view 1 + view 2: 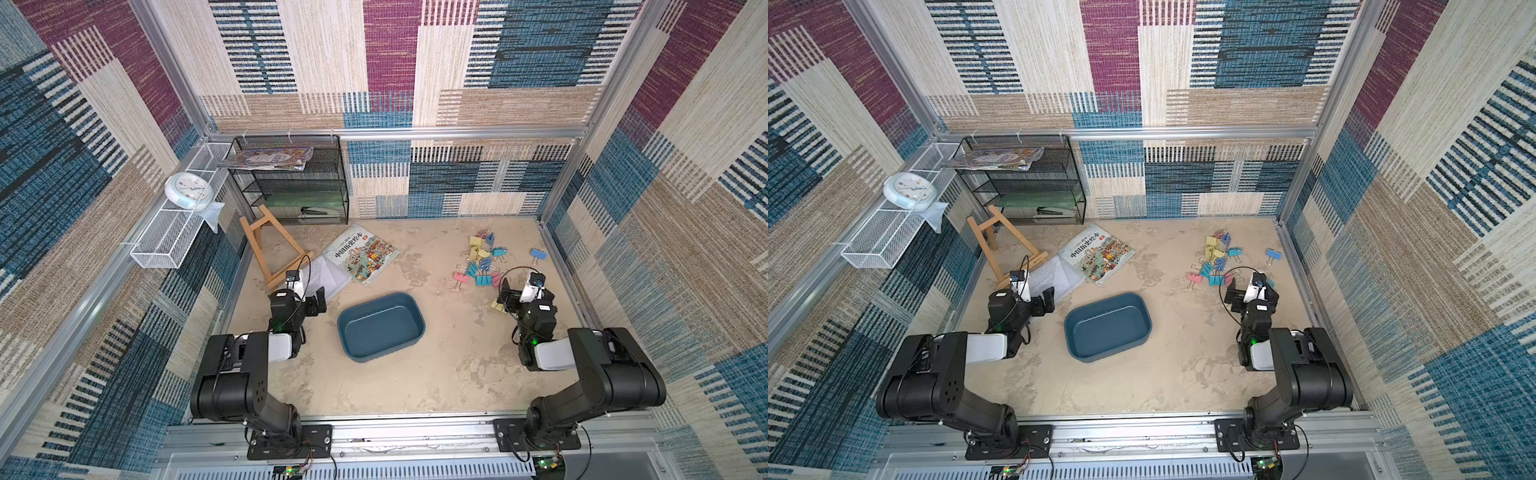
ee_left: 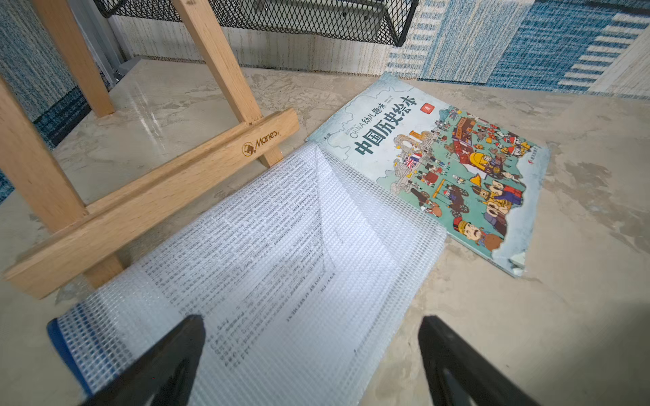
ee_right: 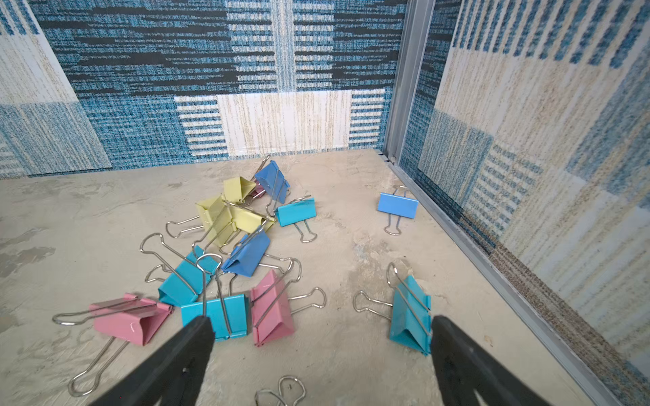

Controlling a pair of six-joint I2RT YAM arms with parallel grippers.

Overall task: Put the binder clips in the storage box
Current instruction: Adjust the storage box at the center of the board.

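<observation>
Jaws wide and empty, the right gripper is hovering at the near edge of the binder clips, which are lying at two o'clock from the storage box. Pinching the body of the pink clip ahead, clear of the wire handles, looks wisest.

Left wrist cam rides low behind the left gripper, facing forward, close over the mesh pouch, picture book ahead. Right wrist cam same behind the right gripper, binder clips just ahead. Both top views sit high behind both grippers, tilted down toward the back wall, whole cell framed, near-total overlap, covering both wrist patches.
</observation>
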